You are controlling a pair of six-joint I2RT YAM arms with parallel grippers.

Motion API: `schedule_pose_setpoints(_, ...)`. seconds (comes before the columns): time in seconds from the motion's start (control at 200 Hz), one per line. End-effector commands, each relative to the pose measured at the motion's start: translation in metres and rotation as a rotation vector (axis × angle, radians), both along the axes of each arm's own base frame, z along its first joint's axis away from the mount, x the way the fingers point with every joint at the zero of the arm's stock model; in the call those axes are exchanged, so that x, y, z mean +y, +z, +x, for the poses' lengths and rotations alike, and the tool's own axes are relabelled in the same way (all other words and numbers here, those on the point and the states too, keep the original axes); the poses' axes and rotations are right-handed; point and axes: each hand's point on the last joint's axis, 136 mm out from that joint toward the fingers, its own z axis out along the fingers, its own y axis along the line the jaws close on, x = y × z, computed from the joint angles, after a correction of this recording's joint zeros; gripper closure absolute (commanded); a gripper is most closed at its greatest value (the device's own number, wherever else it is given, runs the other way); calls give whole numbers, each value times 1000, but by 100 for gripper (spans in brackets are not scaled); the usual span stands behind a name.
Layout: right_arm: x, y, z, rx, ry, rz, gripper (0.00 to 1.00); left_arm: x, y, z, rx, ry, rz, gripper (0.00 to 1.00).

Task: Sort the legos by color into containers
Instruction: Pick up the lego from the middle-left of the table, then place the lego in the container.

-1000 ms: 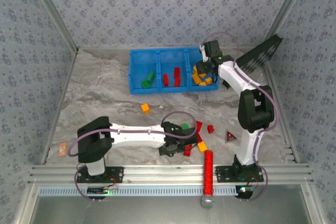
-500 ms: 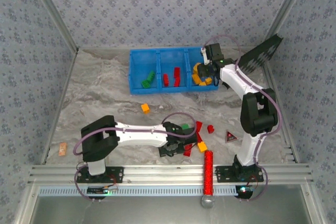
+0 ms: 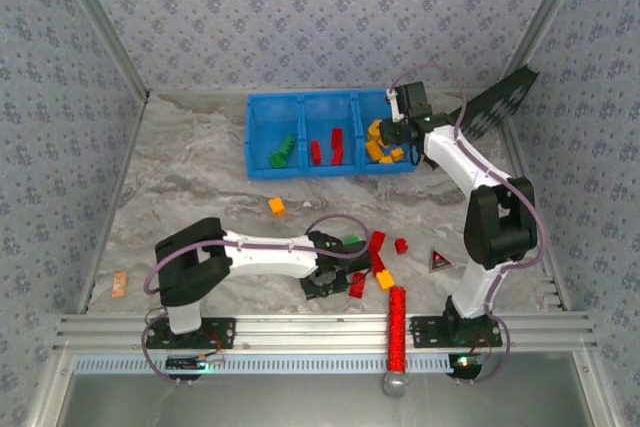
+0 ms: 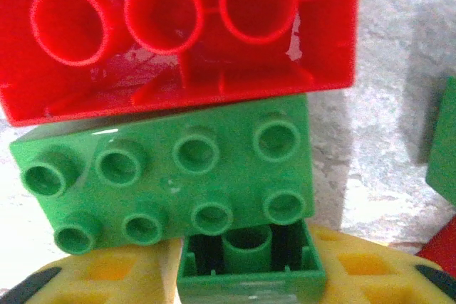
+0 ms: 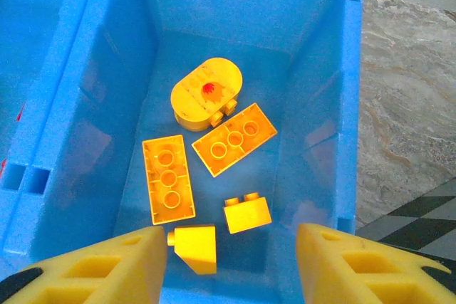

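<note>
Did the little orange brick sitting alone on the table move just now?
No. The orange brick sits at the same spot in front of the blue bin as before.

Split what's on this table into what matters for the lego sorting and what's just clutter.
Job: blue three-compartment bin; yellow bricks inside it; loose red bricks; orange brick; small green brick held in the left tool.
Clutter: red glittery cylinder; dark triangle; black dotted panel.

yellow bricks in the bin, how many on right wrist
5 in the bin: oval one at the back, two flat ones mid-floor, a cube and a wedge nearest; more may be hidden.
</note>
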Motion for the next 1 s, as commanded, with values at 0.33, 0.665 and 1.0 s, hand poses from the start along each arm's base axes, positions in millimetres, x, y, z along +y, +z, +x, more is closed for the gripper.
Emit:
schedule_pose_setpoints(0.33, 18, 32, -31, -59, 143, 51, 44, 25, 30, 16, -60, -20, 9, 79)
schedule_pose_setpoints(0.665, 76, 14, -84, -61, 529, -12, 41, 68, 124, 96, -255, -18, -121, 82)
schedule_pose_setpoints(1.0, 156, -42, -169, 74, 917, 29, 38, 139, 180, 197, -412, 64, -139, 82)
